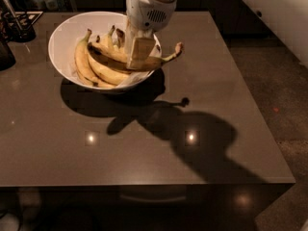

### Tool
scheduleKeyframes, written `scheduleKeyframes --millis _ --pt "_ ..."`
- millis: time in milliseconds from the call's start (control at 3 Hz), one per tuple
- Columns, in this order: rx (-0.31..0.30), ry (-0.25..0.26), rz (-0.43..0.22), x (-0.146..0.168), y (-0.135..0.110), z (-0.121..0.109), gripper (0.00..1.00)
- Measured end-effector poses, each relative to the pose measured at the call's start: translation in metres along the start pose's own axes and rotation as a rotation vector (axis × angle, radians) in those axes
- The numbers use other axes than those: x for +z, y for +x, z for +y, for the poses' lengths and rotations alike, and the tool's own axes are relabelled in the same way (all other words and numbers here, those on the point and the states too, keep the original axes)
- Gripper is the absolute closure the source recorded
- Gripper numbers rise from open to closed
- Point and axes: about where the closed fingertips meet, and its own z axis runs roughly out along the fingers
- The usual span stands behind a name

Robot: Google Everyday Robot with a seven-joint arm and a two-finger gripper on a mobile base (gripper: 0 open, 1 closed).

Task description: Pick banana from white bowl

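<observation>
1. Table: the white bowl stands near the far-left corner
2. Gripper: over the bowl's right half, jaws pinching the banana mid-length
3. Banana: hangs above the other bananas, stem jutting past the rim
4. Judged step: grasp made, lift done; the next move calls for a sideways carry clear of the rim
</observation>
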Motion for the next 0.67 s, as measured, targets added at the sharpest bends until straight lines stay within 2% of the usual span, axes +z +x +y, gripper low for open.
scheduleKeyframes --millis 333,667 --pt "-0.003 0.002 0.025 -0.012 -0.006 0.002 1.00" --pt "0.041 -0.014 0.055 -0.031 -0.010 0.032 1.00"
